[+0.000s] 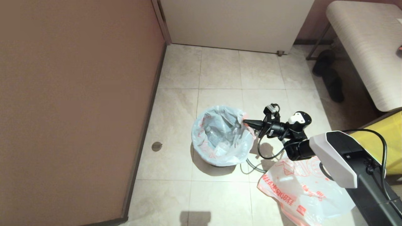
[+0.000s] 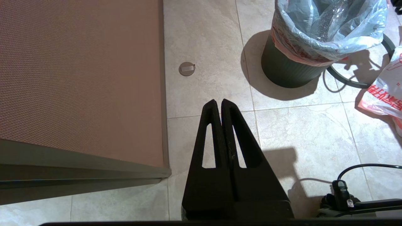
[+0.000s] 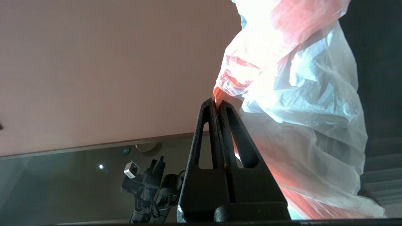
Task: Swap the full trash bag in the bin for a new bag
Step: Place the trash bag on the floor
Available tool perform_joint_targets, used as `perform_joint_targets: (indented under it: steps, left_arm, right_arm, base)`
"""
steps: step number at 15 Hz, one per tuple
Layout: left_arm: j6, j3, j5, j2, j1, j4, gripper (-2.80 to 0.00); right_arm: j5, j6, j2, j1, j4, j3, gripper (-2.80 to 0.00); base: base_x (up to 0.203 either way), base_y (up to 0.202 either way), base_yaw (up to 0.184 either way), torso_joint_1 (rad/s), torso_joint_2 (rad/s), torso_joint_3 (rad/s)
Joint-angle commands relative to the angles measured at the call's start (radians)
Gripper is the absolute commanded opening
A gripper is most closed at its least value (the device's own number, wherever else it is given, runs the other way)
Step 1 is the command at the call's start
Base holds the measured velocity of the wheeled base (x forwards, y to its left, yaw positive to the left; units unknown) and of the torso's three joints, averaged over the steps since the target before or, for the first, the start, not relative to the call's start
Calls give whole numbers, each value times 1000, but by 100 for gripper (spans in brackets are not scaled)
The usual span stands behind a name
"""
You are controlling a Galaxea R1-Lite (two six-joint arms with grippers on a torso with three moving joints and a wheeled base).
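The black bin (image 2: pixel 289 73) stands on the tiled floor, lined with the full trash bag (image 1: pixel 220 138), a thin white bag folded over the rim with clear bottles inside. My right gripper (image 1: pixel 245 122) reaches the bag's right rim and is shut on its pink-red edge; in the right wrist view the gripper (image 3: pixel 217 103) pinches a red fold of the full trash bag (image 3: pixel 298 94). The new bag (image 1: pixel 301 191), white with orange-red print, lies on the floor to the bin's right. My left gripper (image 2: pixel 219 102) hangs shut and empty above the floor, apart from the bin.
A brown wall panel (image 1: pixel 75 103) stands to the left, and a round floor plate (image 1: pixel 156 146) lies beside it. A grey ring (image 2: pixel 361 80) lies on the floor to the right of the bin. A bench (image 1: pixel 370 53), dark shoes (image 1: pixel 329 75) and a yellow bag (image 1: pixel 383 138) are at right.
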Motion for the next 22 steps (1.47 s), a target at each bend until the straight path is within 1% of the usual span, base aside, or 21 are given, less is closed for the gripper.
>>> perform_joint_targets:
  steps: [1, 4, 5, 7, 8, 14, 17, 19, 22]
  left_arm:
    - [1, 0, -1, 1, 1, 1, -280]
    - [1, 0, -1, 1, 0, 1, -280]
    - [1, 0, -1, 1, 1, -1, -280]
    - [1, 0, -1, 1, 0, -1, -280]
    - [1, 0, -1, 1, 0, 1, -280]
    - [1, 0, -1, 1, 0, 1, -280]
    - [1, 0, -1, 1, 0, 0, -280]
    - [1, 0, -1, 1, 0, 1, -280]
    - [1, 0, -1, 1, 0, 0, -280]
  right_arm:
    - [8, 9, -8, -1, -11, 1, -280]
    - [8, 30, -36, -15, -58, 21, -280]
    - [6, 77, -42, -20, -64, 19, -280]
    - [1, 207, -56, -31, -159, 20, -280]
    - [-1, 253, -61, -33, -190, 19, -280]
    - [-12, 326, -93, -10, -200, 17, -280]
    - [-12, 336, -108, 1, -197, 17, -280]
    - [-15, 392, -121, 2, -199, 4, -280]
    - [-19, 414, -147, 2, -200, 1, -280]
  base:
    - [0, 0, 0, 0, 0, 0]
    - [0, 0, 0, 0, 0, 0]
    - [0, 0, 0, 0, 0, 0]
    - [0, 0, 0, 0, 0, 0]
    - [0, 0, 0, 0, 0, 0]
    - [0, 0, 0, 0, 0, 0]
    - [0, 0, 0, 0, 0, 0]
    - [0, 0, 0, 0, 0, 0]
    - [0, 0, 0, 0, 0, 0]
